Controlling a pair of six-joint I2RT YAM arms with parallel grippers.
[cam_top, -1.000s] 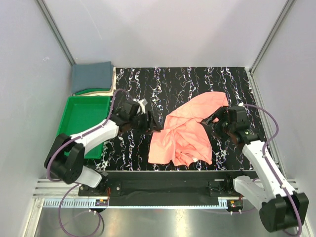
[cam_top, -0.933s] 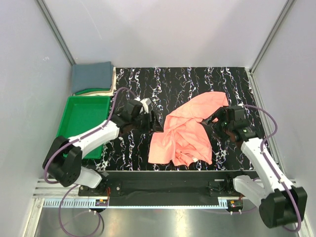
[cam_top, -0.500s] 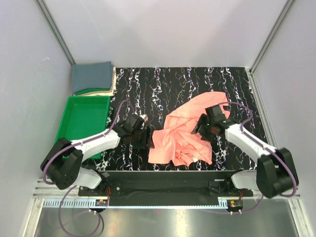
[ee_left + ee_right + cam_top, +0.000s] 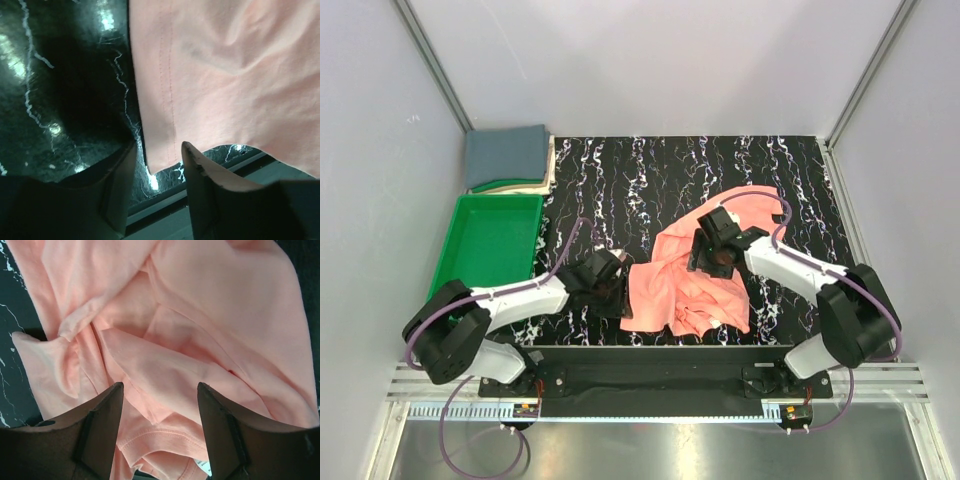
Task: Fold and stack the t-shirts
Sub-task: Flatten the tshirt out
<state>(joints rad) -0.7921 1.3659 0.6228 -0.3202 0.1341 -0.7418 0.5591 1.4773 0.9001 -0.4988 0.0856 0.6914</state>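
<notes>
The salmon-pink t-shirt (image 4: 672, 292) lies crumpled on the near middle of the black marbled table. My left gripper (image 4: 623, 298) is low at its near-left corner. In the left wrist view the hemmed corner (image 4: 159, 150) lies between the open fingers (image 4: 119, 186), unclamped. My right gripper (image 4: 704, 262) hovers open over the shirt's middle folds (image 4: 165, 355), with the white neck label (image 4: 202, 467) by the shirt's near edge. The slate blue-grey t-shirt (image 4: 505, 153) lies folded at the back left.
A green tray (image 4: 470, 240) sits at the left, in front of the folded pile, which rests on cream and green cloth (image 4: 510, 184). The table's near edge and metal rail (image 4: 235, 170) lie right in front of the left gripper. Grey walls close in both sides.
The left gripper slid nearer to the shirt's near-left corner. The right gripper swung left from the shirt's right edge onto its middle. The shirt's left part has not changed.
</notes>
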